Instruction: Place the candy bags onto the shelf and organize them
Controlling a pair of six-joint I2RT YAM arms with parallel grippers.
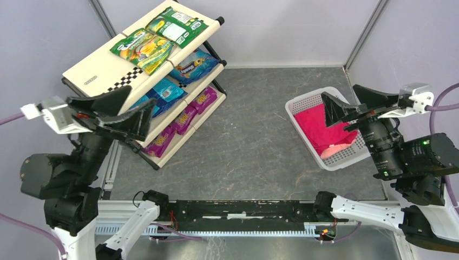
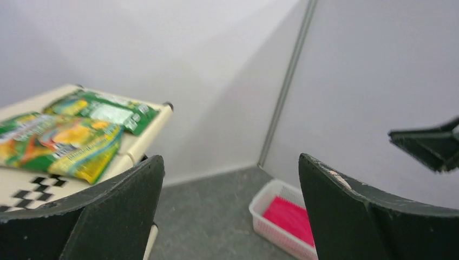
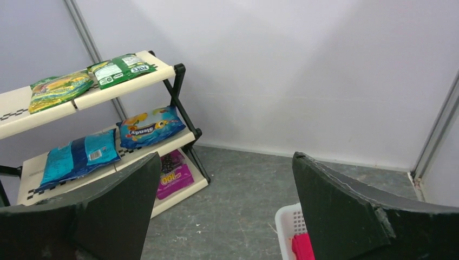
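Note:
The shelf (image 1: 100,67) stands at the back left, slanted, three tiers. Two green-yellow candy bags (image 1: 143,47) lie on its top panel, blue ones (image 1: 192,66) on the middle tier, magenta ones (image 1: 184,119) on the bottom. My left gripper (image 1: 138,111) hovers open just in front of the shelf, holding nothing; in its wrist view (image 2: 231,157) the top bags (image 2: 59,143) sit to the left. My right gripper (image 1: 341,103) hangs open and empty above the basket, and its wrist view (image 3: 227,154) looks across at the shelf (image 3: 124,86).
A white lattice basket (image 1: 303,103) at the right holds a folded pink-red cloth (image 1: 325,127). Grey walls with metal corner posts (image 1: 362,32) close in the cell. The arms' black base rail (image 1: 243,208) runs along the near edge.

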